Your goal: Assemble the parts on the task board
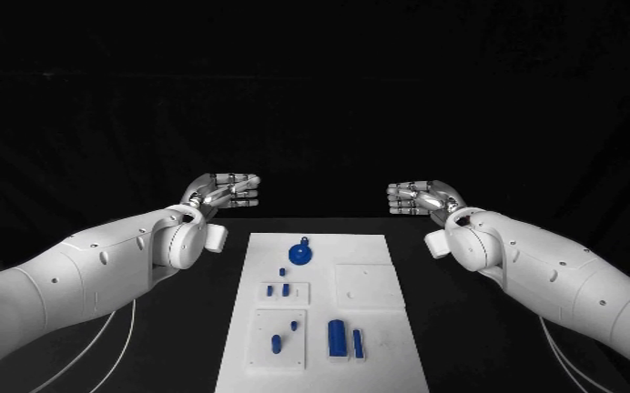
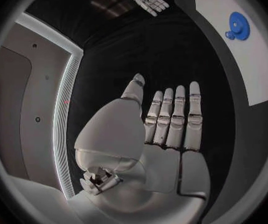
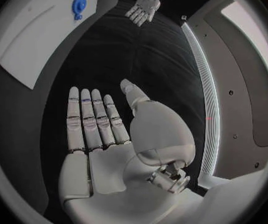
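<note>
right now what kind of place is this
Probably a robot test bench or lab: a black table, a white task board carrying small blue parts, and both hands open beside it.

Head view is dim overall: black table (image 1: 157, 338) and background merge into one dark field, with only the white task board (image 1: 381, 357) and white arms lit brightly from above. Board detail is kept, no glare blown out. No shadows are seen under the arms. Wrist views are strongly fisheye-bent at the rim, with dark vignetting; bright strip lights are curved. Focus is acceptable; edges are softened.
</note>
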Robot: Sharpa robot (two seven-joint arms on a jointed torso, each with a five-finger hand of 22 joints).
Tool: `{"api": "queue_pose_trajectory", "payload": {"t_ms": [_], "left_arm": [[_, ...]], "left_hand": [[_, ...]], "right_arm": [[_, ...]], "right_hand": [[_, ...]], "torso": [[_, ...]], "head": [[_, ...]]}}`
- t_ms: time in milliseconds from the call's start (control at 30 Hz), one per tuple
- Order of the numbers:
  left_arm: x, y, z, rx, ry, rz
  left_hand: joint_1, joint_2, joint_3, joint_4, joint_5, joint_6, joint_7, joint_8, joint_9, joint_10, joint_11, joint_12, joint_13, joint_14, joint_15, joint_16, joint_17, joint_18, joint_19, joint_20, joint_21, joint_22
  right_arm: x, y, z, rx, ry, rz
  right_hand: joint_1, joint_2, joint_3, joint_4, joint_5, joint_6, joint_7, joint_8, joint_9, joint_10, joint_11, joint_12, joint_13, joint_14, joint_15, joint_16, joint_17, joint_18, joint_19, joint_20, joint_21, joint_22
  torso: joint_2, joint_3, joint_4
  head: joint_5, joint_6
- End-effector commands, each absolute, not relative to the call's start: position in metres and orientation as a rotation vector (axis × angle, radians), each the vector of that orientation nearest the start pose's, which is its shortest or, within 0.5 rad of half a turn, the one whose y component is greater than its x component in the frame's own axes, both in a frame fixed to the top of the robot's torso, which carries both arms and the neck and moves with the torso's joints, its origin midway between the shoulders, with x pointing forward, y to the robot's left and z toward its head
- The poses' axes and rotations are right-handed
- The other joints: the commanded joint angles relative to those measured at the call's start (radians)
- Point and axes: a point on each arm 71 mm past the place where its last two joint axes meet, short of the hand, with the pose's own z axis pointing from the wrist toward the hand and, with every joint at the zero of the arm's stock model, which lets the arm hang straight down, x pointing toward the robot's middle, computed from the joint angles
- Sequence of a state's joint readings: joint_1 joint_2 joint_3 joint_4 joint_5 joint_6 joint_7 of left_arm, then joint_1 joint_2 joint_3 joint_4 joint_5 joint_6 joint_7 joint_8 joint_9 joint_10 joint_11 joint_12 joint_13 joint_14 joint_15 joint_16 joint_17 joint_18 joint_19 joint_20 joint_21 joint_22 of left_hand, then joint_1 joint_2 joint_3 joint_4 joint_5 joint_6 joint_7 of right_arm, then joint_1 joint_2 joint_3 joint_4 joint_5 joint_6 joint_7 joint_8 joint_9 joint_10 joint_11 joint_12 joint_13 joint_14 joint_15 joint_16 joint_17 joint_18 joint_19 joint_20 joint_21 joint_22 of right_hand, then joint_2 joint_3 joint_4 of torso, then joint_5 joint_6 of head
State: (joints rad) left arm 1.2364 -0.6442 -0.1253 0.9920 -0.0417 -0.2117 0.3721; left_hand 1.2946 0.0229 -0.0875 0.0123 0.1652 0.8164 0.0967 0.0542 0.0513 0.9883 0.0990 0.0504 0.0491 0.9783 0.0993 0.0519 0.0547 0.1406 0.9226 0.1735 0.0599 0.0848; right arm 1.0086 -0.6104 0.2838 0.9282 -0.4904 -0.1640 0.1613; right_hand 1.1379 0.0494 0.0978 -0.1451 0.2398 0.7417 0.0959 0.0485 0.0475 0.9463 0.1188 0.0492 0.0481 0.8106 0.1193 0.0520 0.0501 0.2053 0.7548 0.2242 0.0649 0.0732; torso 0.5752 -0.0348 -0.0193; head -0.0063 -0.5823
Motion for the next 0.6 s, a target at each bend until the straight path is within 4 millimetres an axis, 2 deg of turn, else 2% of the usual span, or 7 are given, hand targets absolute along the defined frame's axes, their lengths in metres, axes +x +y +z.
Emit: {"api": "queue_pose_trajectory", "payload": {"t_ms": [33,100,133,200,233,300,600], "left_arm": [[0.567,0.270,-0.213,-1.086,1.398,-1.262],[0.564,0.267,-0.215,-1.090,1.391,-1.263],[0.562,0.265,-0.215,-1.093,1.387,-1.263],[0.558,0.260,-0.218,-1.101,1.377,-1.263],[0.555,0.258,-0.219,-1.105,1.370,-1.263],[0.546,0.249,-0.222,-1.118,1.352,-1.263],[0.494,0.211,-0.228,-1.180,1.263,-1.247]], "left_hand": [[-0.423,-0.023,0.088,-0.012,-0.165,-0.816,-0.097,-0.054,-0.051,-0.988,-0.099,-0.050,-0.049,-0.978,-0.099,-0.052,-0.055,-0.141,-0.923,-0.173,-0.060,-0.085],[-0.486,-0.023,0.088,-0.012,-0.165,-0.816,-0.097,-0.054,-0.051,-0.988,-0.099,-0.050,-0.049,-0.978,-0.099,-0.052,-0.055,-0.141,-0.923,-0.173,-0.060,-0.085],[-0.515,-0.023,0.088,-0.012,-0.165,-0.816,-0.097,-0.054,-0.051,-0.988,-0.099,-0.050,-0.049,-0.978,-0.099,-0.052,-0.055,-0.141,-0.923,-0.173,-0.060,-0.085],[-0.582,-0.023,0.088,-0.012,-0.165,-0.816,-0.097,-0.054,-0.051,-0.988,-0.099,-0.050,-0.049,-0.978,-0.099,-0.052,-0.055,-0.141,-0.923,-0.173,-0.060,-0.085],[-1.295,-0.023,0.088,-0.012,-0.165,-0.816,-0.097,-0.054,-0.051,-0.988,-0.099,-0.050,-0.049,-0.978,-0.099,-0.052,-0.055,-0.141,-0.923,-0.173,-0.060,-0.085],[-1.295,-0.023,0.088,-0.012,-0.165,-0.816,-0.097,-0.054,-0.051,-0.988,-0.099,-0.050,-0.049,-0.978,-0.099,-0.052,-0.055,-0.141,-0.923,-0.173,-0.060,-0.085],[-1.295,-0.023,0.088,-0.012,-0.165,-0.816,-0.097,-0.054,-0.051,-0.988,-0.099,-0.050,-0.049,-0.978,-0.099,-0.052,-0.055,-0.141,-0.923,-0.173,-0.060,-0.085]], "right_arm": [[0.566,-0.278,-0.237,1.034,1.513,1.126],[0.565,-0.275,-0.235,1.034,1.499,1.136],[0.564,-0.273,-0.235,1.035,1.490,1.142],[0.561,-0.268,-0.233,1.038,1.467,1.158],[0.559,-0.265,-0.231,1.040,1.454,1.166],[0.553,-0.256,-0.228,1.048,1.417,1.190],[0.507,-0.215,-0.222,1.127,1.269,1.253]], "right_hand": [[-0.370,-0.049,-0.098,0.145,-0.240,-0.742,-0.096,-0.048,-0.047,-0.946,-0.119,-0.049,-0.048,-0.811,-0.119,-0.052,-0.050,-0.205,-0.755,-0.224,-0.065,-0.073],[-0.427,-0.049,-0.098,0.145,-0.240,-0.742,-0.096,-0.048,-0.047,-0.946,-0.119,-0.049,-0.048,-0.811,-0.119,-0.052,-0.050,-0.205,-0.755,-0.224,-0.065,-0.073],[-1.138,-0.049,-0.098,0.145,-0.240,-0.742,-0.096,-0.048,-0.047,-0.946,-0.119,-0.049,-0.048,-0.811,-0.119,-0.052,-0.050,-0.205,-0.755,-0.224,-0.065,-0.073],[-1.138,-0.049,-0.098,0.145,-0.240,-0.742,-0.096,-0.048,-0.047,-0.946,-0.119,-0.049,-0.048,-0.811,-0.119,-0.052,-0.050,-0.205,-0.755,-0.224,-0.065,-0.073],[-1.138,-0.049,-0.098,0.145,-0.240,-0.742,-0.096,-0.048,-0.047,-0.946,-0.119,-0.049,-0.048,-0.811,-0.119,-0.052,-0.050,-0.205,-0.755,-0.224,-0.065,-0.073],[-1.138,-0.049,-0.098,0.145,-0.240,-0.742,-0.096,-0.048,-0.047,-0.946,-0.119,-0.049,-0.048,-0.811,-0.119,-0.052,-0.050,-0.205,-0.755,-0.224,-0.065,-0.073],[-1.138,-0.049,-0.098,0.145,-0.240,-0.742,-0.096,-0.048,-0.047,-0.946,-0.119,-0.049,-0.048,-0.811,-0.119,-0.052,-0.050,-0.205,-0.755,-0.224,-0.065,-0.073]], "torso": [[-0.005,0.0053,0.0028],[-0.013,0.0145,0.0079],[-0.018,0.0200,0.0110],[-0.026,0.0291,0.0161],[-0.028,0.0319,0.0177],[-0.031,0.0348,0.0193],[-0.031,0.0348,0.0193]], "head": [[0.001,-0.007],[0.003,-0.010],[0.004,-0.012],[0.005,-0.016],[0.006,-0.017],[0.006,-0.018],[0.006,-0.018]]}}
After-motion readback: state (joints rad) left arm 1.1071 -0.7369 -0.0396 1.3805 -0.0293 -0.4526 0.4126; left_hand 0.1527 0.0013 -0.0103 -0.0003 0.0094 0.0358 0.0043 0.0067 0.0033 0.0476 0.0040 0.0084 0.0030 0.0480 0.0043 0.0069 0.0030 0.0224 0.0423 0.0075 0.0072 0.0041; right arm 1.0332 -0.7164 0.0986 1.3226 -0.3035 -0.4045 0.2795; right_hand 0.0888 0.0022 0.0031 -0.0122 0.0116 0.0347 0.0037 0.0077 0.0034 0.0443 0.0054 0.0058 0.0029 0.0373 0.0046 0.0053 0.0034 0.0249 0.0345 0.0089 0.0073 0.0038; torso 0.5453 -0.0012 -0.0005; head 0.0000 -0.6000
